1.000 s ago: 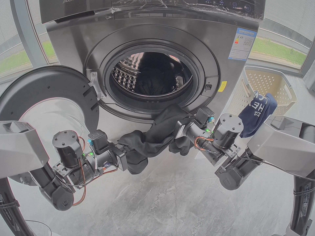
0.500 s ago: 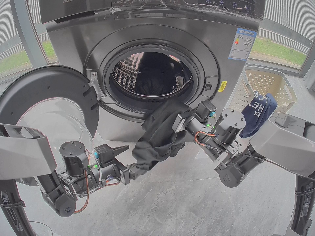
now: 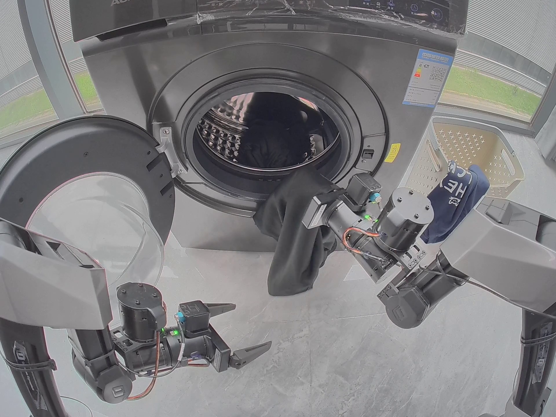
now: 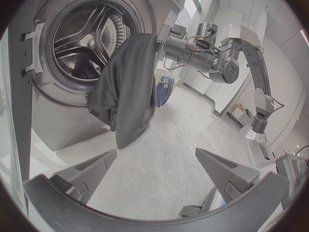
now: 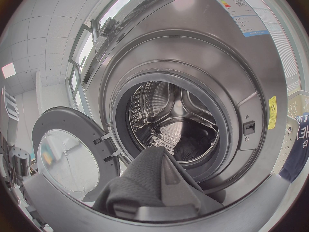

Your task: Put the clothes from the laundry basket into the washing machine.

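The right wrist view shows me my right gripper (image 5: pixel 170 190) clamped on the black cloth garment (image 3: pixel 292 250), which hangs at the mouth of the grey washing machine (image 3: pixel 145 76). I see dark clothes (image 3: pixel 272 140) in its drum (image 3: pixel 217 134) and a navy shirt (image 3: pixel 454 201) over the rim of the cream laundry basket (image 3: pixel 475 146). My left gripper (image 3: pixel 252 325) has let go and gapes empty.

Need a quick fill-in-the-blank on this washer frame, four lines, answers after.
1. The right end effector is shut on a ____ garment.
2. The left end effector, low over the floor, is ____.
3. The navy garment hangs over the rim of the ____.
4. Dark clothing lies inside the washing machine's ____.
Missing: black; open; laundry basket; drum.
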Controlling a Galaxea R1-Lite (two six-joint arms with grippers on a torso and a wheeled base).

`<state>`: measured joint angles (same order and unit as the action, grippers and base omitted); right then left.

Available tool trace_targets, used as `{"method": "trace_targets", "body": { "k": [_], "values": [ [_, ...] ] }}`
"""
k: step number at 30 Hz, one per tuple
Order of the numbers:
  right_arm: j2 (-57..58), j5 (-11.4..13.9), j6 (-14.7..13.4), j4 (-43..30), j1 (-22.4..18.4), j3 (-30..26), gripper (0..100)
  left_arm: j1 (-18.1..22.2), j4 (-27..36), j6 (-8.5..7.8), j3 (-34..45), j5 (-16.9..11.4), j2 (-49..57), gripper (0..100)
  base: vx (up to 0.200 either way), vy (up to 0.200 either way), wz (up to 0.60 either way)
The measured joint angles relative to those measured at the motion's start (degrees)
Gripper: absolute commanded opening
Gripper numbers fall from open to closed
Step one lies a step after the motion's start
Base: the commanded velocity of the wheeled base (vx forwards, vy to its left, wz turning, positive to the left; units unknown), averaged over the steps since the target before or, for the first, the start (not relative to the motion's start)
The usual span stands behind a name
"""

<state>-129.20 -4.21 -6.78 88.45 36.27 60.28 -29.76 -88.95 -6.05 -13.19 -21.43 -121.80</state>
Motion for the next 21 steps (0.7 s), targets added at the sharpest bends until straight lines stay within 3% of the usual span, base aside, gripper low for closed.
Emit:
{"method": "trace_targets", "body": {
  "k": [9, 21],
  "values": [
    [0.30, 0.02, -0.02, 0.09, 0.50, -0.89, 0, 0.07, -0.02, 0.74, -4.97, 0.46, -0.20, 100, 0.000, 0.000, 0.00],
    [2.49, 0.02, 0.16, 0.00, 3.52, -2.86, 0, -0.04, 0.16, 2.49, -21.09, 1.71, -5.79, 100, 0.000, 0.000, 0.00]
  ]
}}
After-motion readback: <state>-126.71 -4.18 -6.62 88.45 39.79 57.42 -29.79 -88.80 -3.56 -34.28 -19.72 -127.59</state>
